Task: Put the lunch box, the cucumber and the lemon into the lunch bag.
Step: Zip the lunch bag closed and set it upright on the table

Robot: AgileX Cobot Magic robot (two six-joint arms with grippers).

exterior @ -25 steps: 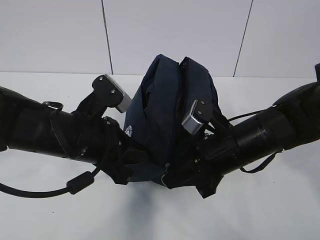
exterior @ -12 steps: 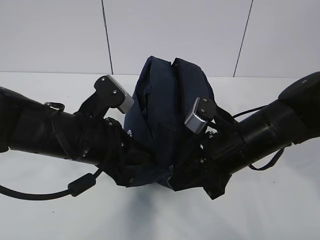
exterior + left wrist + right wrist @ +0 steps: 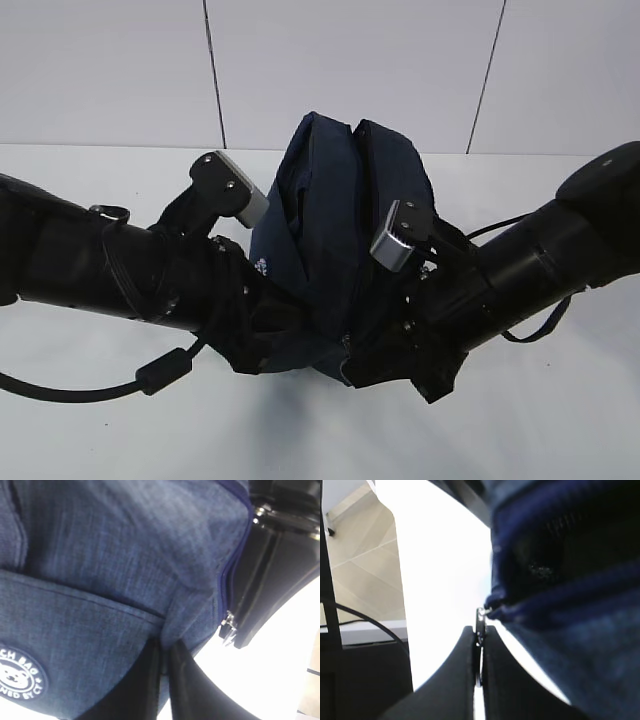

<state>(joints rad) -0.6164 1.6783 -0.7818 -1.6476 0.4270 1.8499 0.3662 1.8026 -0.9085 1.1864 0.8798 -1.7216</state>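
Navy fabric of the lunch bag [image 3: 335, 250] bulges upright on the table [image 3: 90, 420] between both arms. Left gripper [image 3: 164, 655] pinches a fold of fabric; right gripper [image 3: 479, 645] clamps the zipper ring [image 3: 481, 622]. Best to hold the fabric taut and pull steadily. Lunch box, cucumber and lemon are nowhere visible.

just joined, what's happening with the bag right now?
Both arms are working on the navy lunch bag on the white table. The left pincer is shut on a fold of the bag's fabric near the round logo. The right pincer is shut on the metal zipper pull at the end of the partly open zipper. No food or lunch box is visible.
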